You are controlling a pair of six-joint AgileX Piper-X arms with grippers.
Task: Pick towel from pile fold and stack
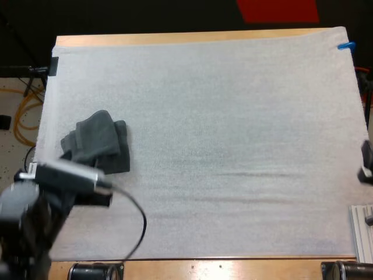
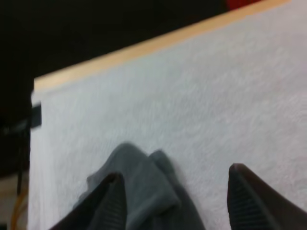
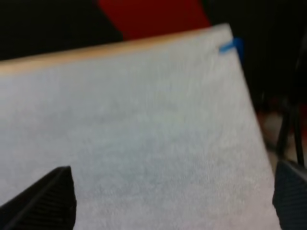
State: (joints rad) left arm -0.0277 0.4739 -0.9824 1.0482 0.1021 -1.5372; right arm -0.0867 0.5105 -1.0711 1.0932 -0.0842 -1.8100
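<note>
One crumpled dark grey-green towel (image 1: 98,143) lies on the left part of the white mat (image 1: 233,128). My left arm reaches in just in front of it, over its near edge. In the left wrist view my left gripper (image 2: 175,173) is open, its fingers (image 2: 111,201) spread wide above the towel (image 2: 144,187), which lies beside the one finger and partly between the two, with neither pressing on it. In the right wrist view my right gripper (image 3: 172,188) is open over bare mat, fingers (image 3: 48,199) far apart with nothing between them.
The wooden table edge (image 1: 192,37) runs along the far side of the mat, with dark space beyond. A metal part (image 1: 362,232) stands at the near right corner. My right arm (image 1: 366,163) sits at the mat's right edge.
</note>
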